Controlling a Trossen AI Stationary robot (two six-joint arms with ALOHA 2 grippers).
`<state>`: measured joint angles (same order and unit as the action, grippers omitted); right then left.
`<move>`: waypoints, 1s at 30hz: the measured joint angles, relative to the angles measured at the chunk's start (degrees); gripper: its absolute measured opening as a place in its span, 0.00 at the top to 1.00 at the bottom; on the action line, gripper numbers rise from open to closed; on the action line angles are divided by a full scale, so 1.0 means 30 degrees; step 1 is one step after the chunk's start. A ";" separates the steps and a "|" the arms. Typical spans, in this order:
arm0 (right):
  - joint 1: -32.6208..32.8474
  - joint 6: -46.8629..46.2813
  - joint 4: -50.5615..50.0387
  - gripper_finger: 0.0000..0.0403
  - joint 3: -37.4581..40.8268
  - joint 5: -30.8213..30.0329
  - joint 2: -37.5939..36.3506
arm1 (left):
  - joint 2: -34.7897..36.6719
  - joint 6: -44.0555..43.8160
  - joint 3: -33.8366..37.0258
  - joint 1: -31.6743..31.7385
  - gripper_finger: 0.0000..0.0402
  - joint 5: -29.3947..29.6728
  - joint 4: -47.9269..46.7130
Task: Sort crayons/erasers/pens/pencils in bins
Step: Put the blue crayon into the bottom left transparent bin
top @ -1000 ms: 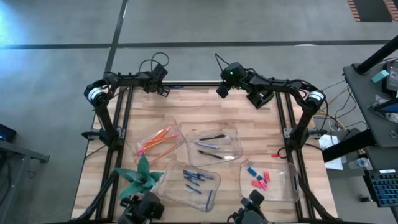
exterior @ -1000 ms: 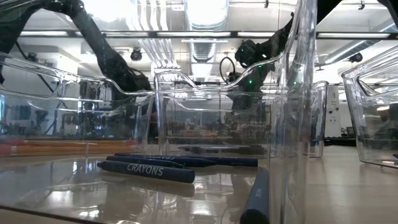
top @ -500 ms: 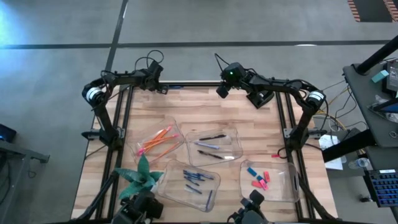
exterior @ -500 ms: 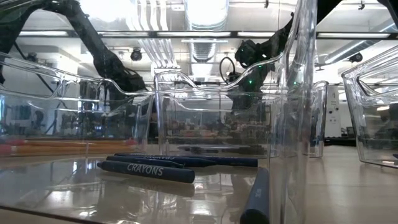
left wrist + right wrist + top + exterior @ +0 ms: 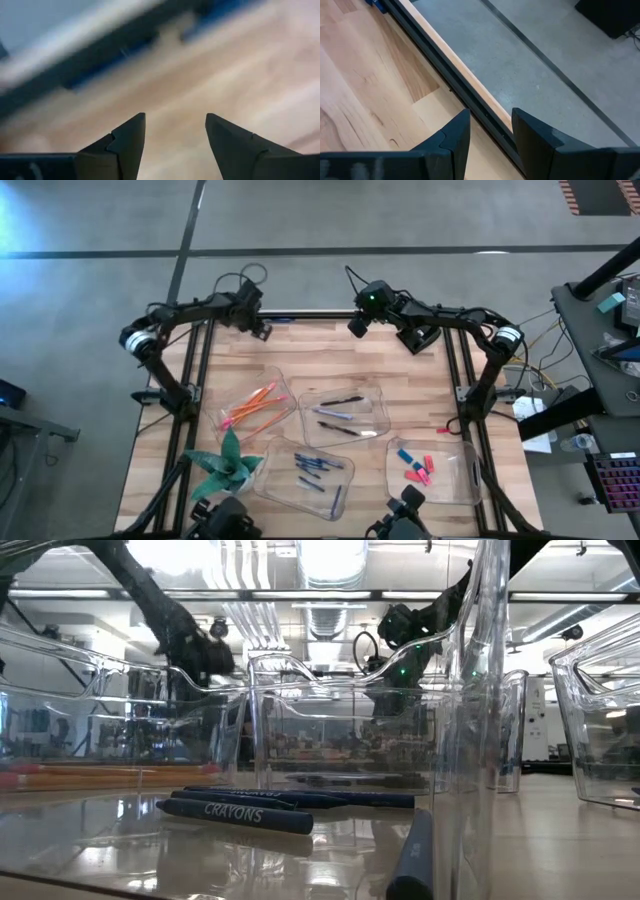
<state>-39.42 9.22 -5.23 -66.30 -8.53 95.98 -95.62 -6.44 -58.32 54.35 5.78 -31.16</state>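
Observation:
Four clear bins stand on the wooden table. One [image 5: 258, 405] holds orange and red pencils, one [image 5: 345, 415] holds dark pens, one [image 5: 305, 473] holds blue crayons [image 5: 235, 812], and one [image 5: 430, 470] holds pink, red and blue erasers [image 5: 415, 468]. My left gripper [image 5: 262, 328] is open and empty above the table's far left edge; it also shows in the left wrist view [image 5: 175, 132]. My right gripper [image 5: 355, 325] is open and empty above the far edge near the middle; it also shows in the right wrist view [image 5: 491, 127].
A green folded-paper plant [image 5: 225, 463] stands at the near left. A small red item [image 5: 441, 429] lies on the table outside the bins, near the right edge. The table's dark frame rail [image 5: 470, 100] runs along the far edge under my right gripper.
My left arm has swung, its elbow going toward the table's left edge, and its gripper has risen a little above the far edge. My right arm has kept still.

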 joint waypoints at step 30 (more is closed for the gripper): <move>0.0007 -0.2630 0.1406 0.66 0.0000 -0.0009 -0.0007 | -0.1936 -0.4289 0.0240 0.0628 0.51 0.7884 0.2520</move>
<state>-39.40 1.33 -1.02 -66.30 -8.56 95.96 -101.43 -19.31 -57.60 56.23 29.43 -23.61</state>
